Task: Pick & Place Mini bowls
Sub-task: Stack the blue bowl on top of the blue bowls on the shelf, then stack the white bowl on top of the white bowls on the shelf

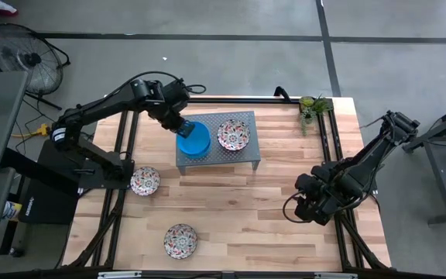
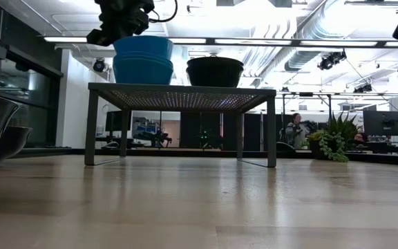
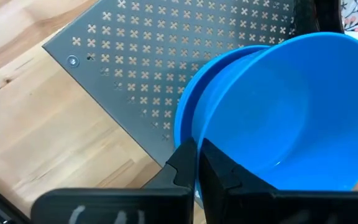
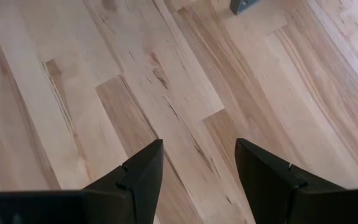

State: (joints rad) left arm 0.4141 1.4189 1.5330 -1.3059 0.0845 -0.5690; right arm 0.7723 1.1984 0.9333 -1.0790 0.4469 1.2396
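Note:
A stack of bright blue mini bowls (image 1: 194, 141) stands on the left part of the grey perforated stand (image 1: 242, 156). In the low view the blue stack (image 2: 142, 59) rises from the stand top (image 2: 178, 95). One floral bowl (image 1: 233, 135) sits on the stand beside it. Two more floral bowls (image 1: 145, 180) (image 1: 180, 240) rest on the table. My left gripper (image 1: 180, 125) is at the stack's far-left side, shut on the top blue bowl (image 3: 291, 112). My right gripper (image 1: 302, 209) hovers open over bare wood near the table's right side. My left gripper (image 3: 197, 152) pinches the top blue bowl's rim (image 3: 205, 127) on its far-left side, one finger (image 3: 222, 174) inside the bowl and one (image 3: 182, 165) outside. The fingers slant down from the far left. The bowl sits in the blue bowl below (image 3: 184, 115), slightly tilted.
A small green plant (image 1: 313, 105) stands at the table's far right corner. A stand foot (image 4: 244, 5) shows ahead of my right gripper (image 4: 197, 146). Open wood lies between the stand and the near edge. A fan (image 1: 22, 54) stands on the floor, far left.

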